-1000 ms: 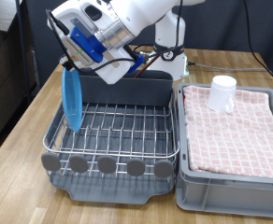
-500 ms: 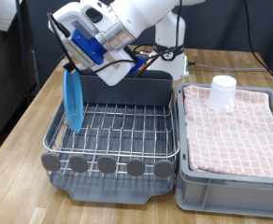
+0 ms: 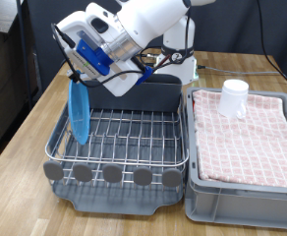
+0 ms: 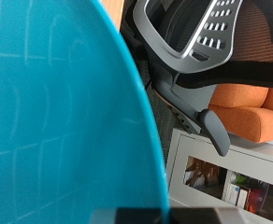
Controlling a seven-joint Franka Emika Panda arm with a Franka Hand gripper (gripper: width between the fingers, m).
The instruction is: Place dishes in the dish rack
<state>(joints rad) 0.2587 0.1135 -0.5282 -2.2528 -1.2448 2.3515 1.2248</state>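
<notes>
My gripper (image 3: 76,76) is shut on the top edge of the bright-blue plate (image 3: 80,111). It holds the plate on edge over the exterior view's left side of the silver wire dish rack (image 3: 129,130), with the plate's lower rim down at the wires. In the wrist view the blue plate (image 4: 62,121) fills most of the picture. The small white cup (image 3: 235,97) stands upside down on the pink checked cloth (image 3: 252,133) to the exterior view's right. The wooden spoon is out of view.
The tall grey utensil caddy (image 3: 143,96) stands at the rack's back. Round grey tabs (image 3: 112,174) line its front above the dark tray (image 3: 114,200). The grey crate (image 3: 244,192) touches the rack's right side. A wooden table (image 3: 26,138) lies under everything.
The hand has turned and shifted slightly to the exterior view's right. The plate has tilted and come a little lower, towards the rack wires. The cup has not moved.
</notes>
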